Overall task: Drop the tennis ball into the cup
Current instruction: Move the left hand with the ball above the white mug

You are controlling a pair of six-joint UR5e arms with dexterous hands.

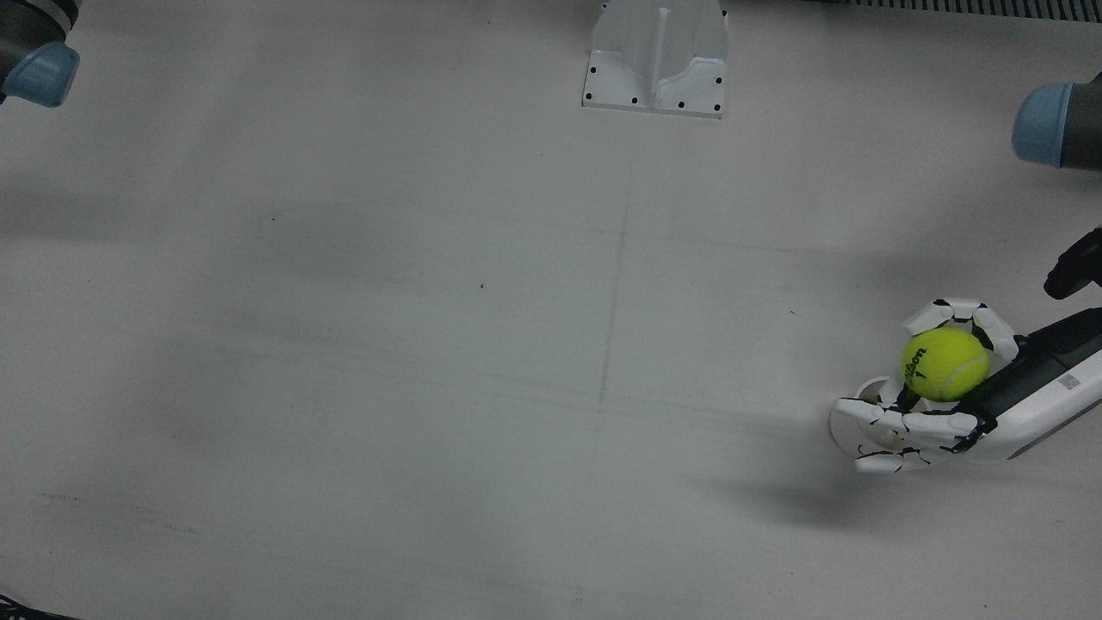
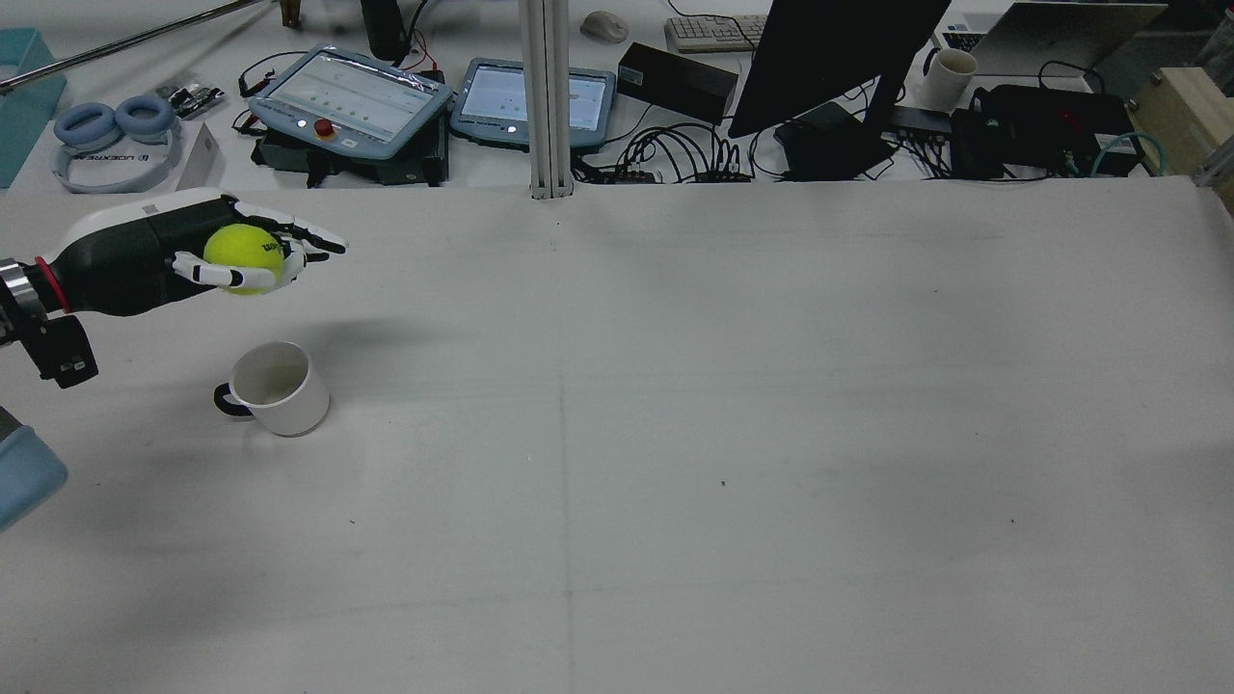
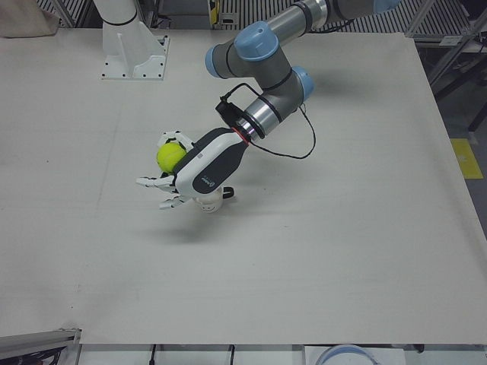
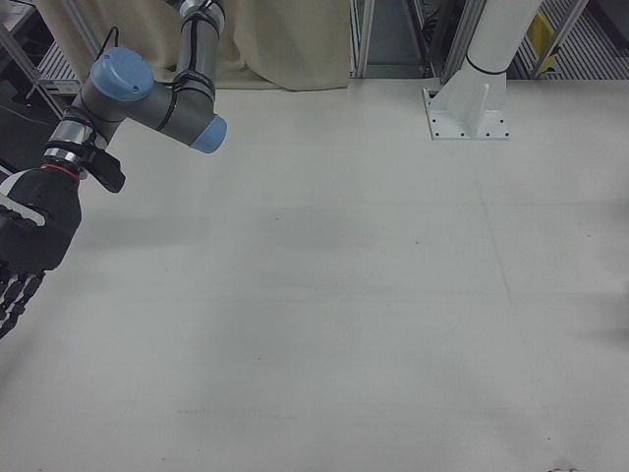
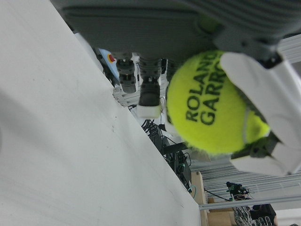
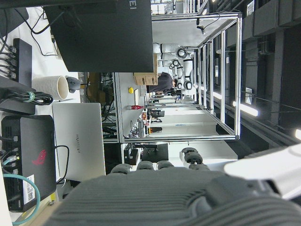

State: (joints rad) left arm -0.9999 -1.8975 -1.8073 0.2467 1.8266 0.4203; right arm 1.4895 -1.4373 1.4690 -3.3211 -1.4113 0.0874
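- Above the table, near its left edge, the left hand cupped the tennis ball, fingers curled around it.
- Just below and toward the robot stood the white cup, upright.
- Off the table's opposite side, the right hand hung with fingers spread, holding nothing.

White cup on table

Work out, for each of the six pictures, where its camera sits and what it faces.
Front view: overhead; left robot hand, yellow felt tennis ball.
Rear view: high behind; same ball above white ceramic cup.
Left-front view: opposite corner; left arm, ball.
Right-front view: opposite; right robot hand.
Left hand view: palm camera; ball.
Right hand view: desks beyond.
Front and rear share ball and left robot hand.
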